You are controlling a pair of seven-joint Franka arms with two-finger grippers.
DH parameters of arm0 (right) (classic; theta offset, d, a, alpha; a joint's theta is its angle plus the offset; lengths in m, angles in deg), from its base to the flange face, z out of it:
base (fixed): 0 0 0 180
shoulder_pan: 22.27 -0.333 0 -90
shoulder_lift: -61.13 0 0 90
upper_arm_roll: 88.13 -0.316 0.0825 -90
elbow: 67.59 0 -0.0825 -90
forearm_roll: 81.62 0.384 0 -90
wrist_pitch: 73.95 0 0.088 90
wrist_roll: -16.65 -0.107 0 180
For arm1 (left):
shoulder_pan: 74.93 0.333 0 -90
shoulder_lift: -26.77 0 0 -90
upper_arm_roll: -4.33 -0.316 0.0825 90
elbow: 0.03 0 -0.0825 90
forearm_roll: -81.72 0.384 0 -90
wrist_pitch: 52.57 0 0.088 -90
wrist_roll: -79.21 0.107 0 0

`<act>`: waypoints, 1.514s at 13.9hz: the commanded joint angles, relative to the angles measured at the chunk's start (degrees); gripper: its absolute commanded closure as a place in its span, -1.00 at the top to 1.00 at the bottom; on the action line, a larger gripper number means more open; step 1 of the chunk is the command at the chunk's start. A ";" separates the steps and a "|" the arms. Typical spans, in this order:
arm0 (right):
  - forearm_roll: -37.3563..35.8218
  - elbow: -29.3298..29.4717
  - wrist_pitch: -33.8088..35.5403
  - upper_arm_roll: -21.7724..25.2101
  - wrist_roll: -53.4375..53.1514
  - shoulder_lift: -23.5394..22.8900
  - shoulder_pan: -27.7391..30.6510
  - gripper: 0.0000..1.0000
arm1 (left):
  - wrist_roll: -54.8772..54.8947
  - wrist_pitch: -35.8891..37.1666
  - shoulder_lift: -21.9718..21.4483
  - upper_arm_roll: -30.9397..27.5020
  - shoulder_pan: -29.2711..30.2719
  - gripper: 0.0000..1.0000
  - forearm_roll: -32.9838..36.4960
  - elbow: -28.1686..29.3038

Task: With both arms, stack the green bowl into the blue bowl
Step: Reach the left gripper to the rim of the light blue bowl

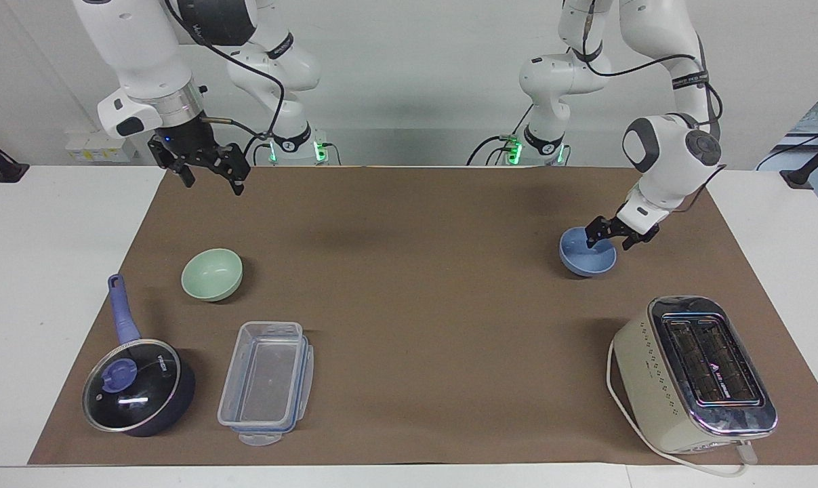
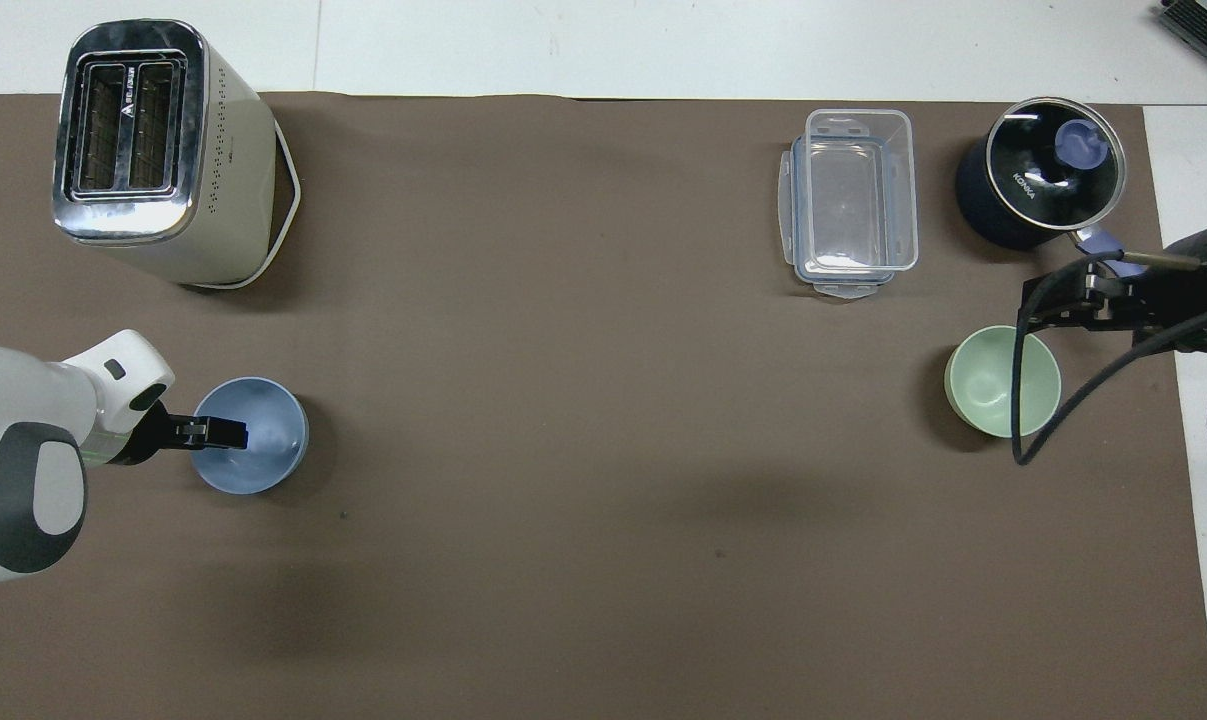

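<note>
The blue bowl [image 1: 583,261] stands on the brown mat toward the left arm's end of the table, also in the overhead view [image 2: 266,452]. My left gripper [image 1: 610,240] is open and low at the bowl's rim, one finger inside and one outside; from above its tip [image 2: 225,433] lies over the bowl. The green bowl [image 1: 212,274] stands toward the right arm's end, also seen from above [image 2: 978,385]. My right gripper [image 1: 213,181] is open and empty, and waits up in the air roughly above the green bowl; it also shows from above [image 2: 1041,306].
A cream toaster [image 1: 697,369] [image 2: 153,150] stands farther from the robots than the blue bowl. A clear plastic container [image 1: 266,379] [image 2: 853,200] and a dark blue lidded saucepan [image 1: 137,386] [image 2: 1043,185] stand farther out than the green bowl.
</note>
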 commanded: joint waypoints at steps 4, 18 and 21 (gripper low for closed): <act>-0.14 -1.07 0.08 -0.28 -0.74 0.93 0.50 1.00 | 0.15 -2.87 0.46 -0.68 -0.87 -0.20 -1.14 2.10; -0.14 -0.89 0.08 -0.11 0.66 0.93 0.94 1.00 | -0.20 17.41 -1.38 -0.86 0.53 -1.00 -1.31 -11.85; -0.14 -0.89 -0.01 -0.20 0.75 0.93 1.12 1.00 | -2.91 23.84 -2.61 -0.86 0.45 -1.00 -5.16 -16.96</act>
